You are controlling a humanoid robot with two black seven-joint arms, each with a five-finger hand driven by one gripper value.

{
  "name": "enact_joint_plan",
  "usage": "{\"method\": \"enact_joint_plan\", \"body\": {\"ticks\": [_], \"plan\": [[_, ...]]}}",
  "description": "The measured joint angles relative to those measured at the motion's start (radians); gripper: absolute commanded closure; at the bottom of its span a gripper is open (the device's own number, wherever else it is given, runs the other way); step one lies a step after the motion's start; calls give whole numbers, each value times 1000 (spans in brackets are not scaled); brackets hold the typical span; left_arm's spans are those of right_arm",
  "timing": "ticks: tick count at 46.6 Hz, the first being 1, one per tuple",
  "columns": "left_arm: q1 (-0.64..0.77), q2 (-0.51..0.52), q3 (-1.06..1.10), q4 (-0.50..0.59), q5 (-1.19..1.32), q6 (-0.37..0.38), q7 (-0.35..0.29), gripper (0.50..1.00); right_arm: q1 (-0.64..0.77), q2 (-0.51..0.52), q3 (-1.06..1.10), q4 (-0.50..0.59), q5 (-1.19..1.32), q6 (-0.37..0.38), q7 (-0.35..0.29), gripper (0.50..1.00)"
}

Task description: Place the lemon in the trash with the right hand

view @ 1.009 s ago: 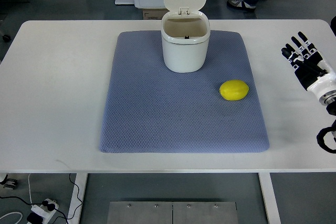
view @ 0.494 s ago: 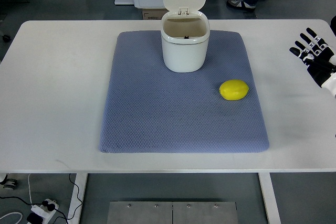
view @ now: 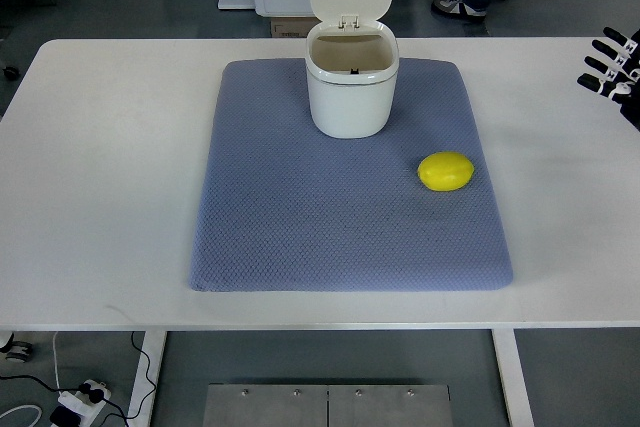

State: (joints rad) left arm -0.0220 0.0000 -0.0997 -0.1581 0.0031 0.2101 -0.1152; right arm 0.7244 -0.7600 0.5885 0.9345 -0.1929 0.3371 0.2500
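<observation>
White worktop [view: 110, 147] carries a quilted blue-grey mat [view: 300, 217], which cushions the items. At twelve o'clock on the mat stands a smooth white bin [view: 350, 87], lid hinged up, ready to receive. The glossy oval lemon [view: 446, 171] lies at three o'clock, untouched. Right hand [view: 614, 65] sits at the frame's two o'clock edge, fingers spread, holding nothing.

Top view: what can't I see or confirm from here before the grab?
- Right hand: only spread fingertips show; the right edge cuts off the rest.
- Left hand: out of frame.
- Trash bin bottom: shadowed by its wall.
- Lemon underside: hidden against the mat.
</observation>
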Motion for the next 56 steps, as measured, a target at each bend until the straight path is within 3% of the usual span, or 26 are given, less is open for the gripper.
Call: {"method": "enact_joint_plan", "body": {"ticks": [12, 30, 56], "plan": [[0, 0, 0, 0, 0, 0, 0, 500, 201, -82, -299, 0, 3, 66, 0, 500], [0, 0, 0, 0, 0, 0, 0, 500, 289, -108, -350, -1, 2, 70, -9, 500], [0, 0, 0, 0, 0, 0, 0, 500, 583, -144, -795, 64, 3, 70, -9, 500]]}}
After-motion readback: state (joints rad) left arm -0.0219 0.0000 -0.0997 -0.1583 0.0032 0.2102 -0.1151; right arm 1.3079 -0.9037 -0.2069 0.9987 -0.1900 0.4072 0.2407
